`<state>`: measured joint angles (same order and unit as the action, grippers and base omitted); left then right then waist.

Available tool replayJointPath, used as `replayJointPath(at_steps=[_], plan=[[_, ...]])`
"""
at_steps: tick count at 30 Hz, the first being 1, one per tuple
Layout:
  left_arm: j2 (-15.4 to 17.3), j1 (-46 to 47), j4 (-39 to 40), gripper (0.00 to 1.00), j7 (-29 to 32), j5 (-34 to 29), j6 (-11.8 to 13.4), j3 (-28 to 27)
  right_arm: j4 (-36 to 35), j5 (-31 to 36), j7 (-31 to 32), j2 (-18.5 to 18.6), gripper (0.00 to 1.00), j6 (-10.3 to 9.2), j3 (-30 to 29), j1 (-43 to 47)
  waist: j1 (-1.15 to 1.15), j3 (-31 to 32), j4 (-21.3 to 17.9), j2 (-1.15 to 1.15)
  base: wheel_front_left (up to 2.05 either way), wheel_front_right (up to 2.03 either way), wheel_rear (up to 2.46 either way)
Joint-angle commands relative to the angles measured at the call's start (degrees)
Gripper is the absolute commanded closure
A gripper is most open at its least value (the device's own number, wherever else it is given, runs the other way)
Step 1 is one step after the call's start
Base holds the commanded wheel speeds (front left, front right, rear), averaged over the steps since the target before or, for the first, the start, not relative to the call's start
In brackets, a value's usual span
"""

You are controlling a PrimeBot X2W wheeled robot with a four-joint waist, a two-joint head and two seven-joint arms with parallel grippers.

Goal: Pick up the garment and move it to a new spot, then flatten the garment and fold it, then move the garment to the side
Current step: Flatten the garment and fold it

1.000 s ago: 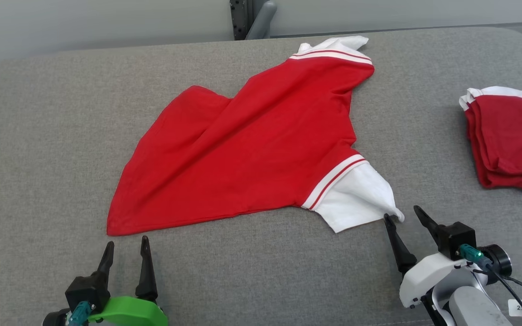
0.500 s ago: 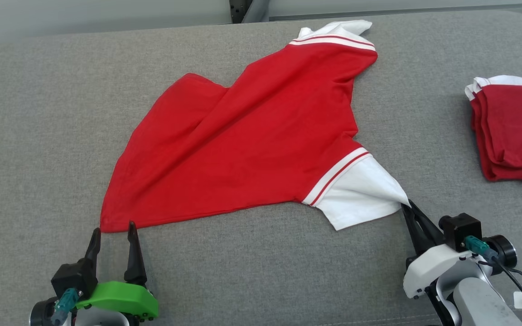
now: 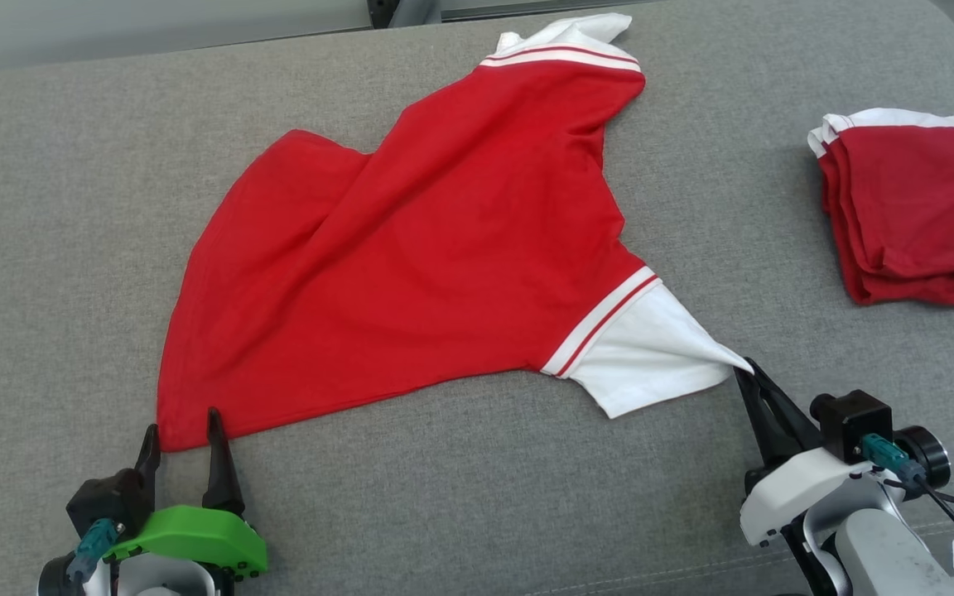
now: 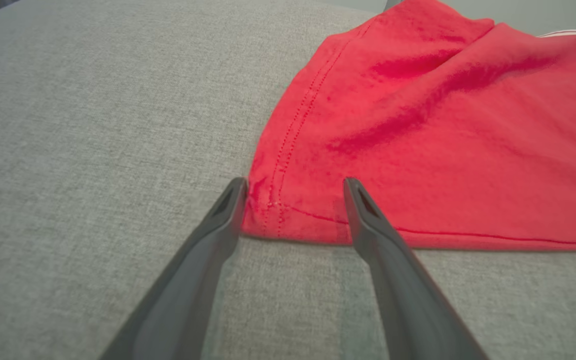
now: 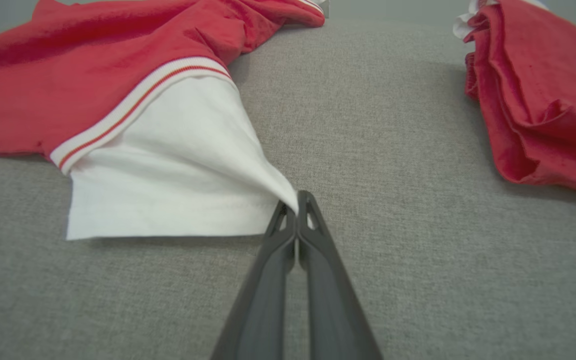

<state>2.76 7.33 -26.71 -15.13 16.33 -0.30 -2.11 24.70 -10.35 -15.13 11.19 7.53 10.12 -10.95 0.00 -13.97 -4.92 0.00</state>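
r gripper (image 3: 746, 370) clamped on shirt (image 3: 411, 248) sleeve tip, l gripper (image 3: 182, 420) spread wide astride hem corner.

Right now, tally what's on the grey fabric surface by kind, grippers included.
Spread red fabric shirt with white sleeves: 1
Folded red fabric garment with white trim: 1
Grippers with dark fingers: 2, left gripper, right gripper
Total: 4

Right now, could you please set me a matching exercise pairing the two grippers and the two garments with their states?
1. left gripper
2. right gripper
3. red shirt
4. folded garment

A. lying apart at the robot's right
B. shut on the white sleeve corner
C. spread out, partly wrinkled
D. open, fingers either side of the hem corner

Pairs: 1-D, 2-B, 3-C, 4-A
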Motion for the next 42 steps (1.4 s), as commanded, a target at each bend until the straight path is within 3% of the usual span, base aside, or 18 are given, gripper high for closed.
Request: replayJointPath(at_steps=[1,3,4,11,21,26,31,36,42], plan=[[0.27,0.98,-0.41,0.53,0.01,0.09,-0.17,-0.26,-0.35,-0.33,0.00,0.24,1.00,-0.09,-0.04,-0.61,0.00,-0.32,-0.27,0.00,0.00,0.00,0.00],[0.26,1.37,-1.26,0.89,0.01,-0.15,-0.12,-0.28,-0.60,-0.44,0.00,0.33,1.00,-0.09,-0.05,-0.75,0.00,-0.41,-0.25,0.00,0.00,0.00,0.00],[0.27,1.57,-1.73,1.00,0.01,-0.14,0.02,-0.32,-0.69,-0.54,0.00,0.33,1.00,-0.09,-0.11,-0.76,0.00,-0.40,-0.20,0.00,0.00,0.00,0.00],[0.26,2.05,-1.78,1.00,0.01,-0.65,-1.14,-0.23,-2.05,-1.82,0.00,0.08,1.00,-0.09,-0.95,-0.96,0.00,0.48,0.40,0.00,0.00,0.00,0.00],[0.29,6.51,14.16,1.00,0.00,-3.80,-5.59,-3.12,-13.72,-8.71,0.00,1.53,1.00,-0.09,-2.86,-5.66,0.00,8.11,1.16,0.00,0.00,0.00,0.00],[4.34,13.83,20.26,1.00,0.00,-4.92,-7.06,-1.16,-17.38,-20.31,0.00,3.03,1.00,-0.09,-1.50,-12.80,0.00,13.09,1.18,0.00,0.00,0.00,0.00],[10.03,23.37,22.71,1.00,1.44,-1.08,-7.18,2.97,-21.07,-28.19,0.74,7.16,1.00,-0.09,-1.10,-22.21,0.00,14.71,1.22,0.00,0.00,0.00,0.00],[15.93,31.21,23.44,1.00,6.59,0.10,-7.12,6.72,-23.64,-29.27,4.15,10.50,1.00,-0.07,-2.66,-28.96,0.00,11.75,2.02,0.00,0.00,0.00,0.00],[17.53,42.28,19.53,1.00,11.00,-0.34,-7.10,12.43,-20.55,-26.73,8.71,12.98,1.00,-0.07,-1.96,-39.23,0.00,-0.96,2.88,0.00,0.00,0.00,0.00]])
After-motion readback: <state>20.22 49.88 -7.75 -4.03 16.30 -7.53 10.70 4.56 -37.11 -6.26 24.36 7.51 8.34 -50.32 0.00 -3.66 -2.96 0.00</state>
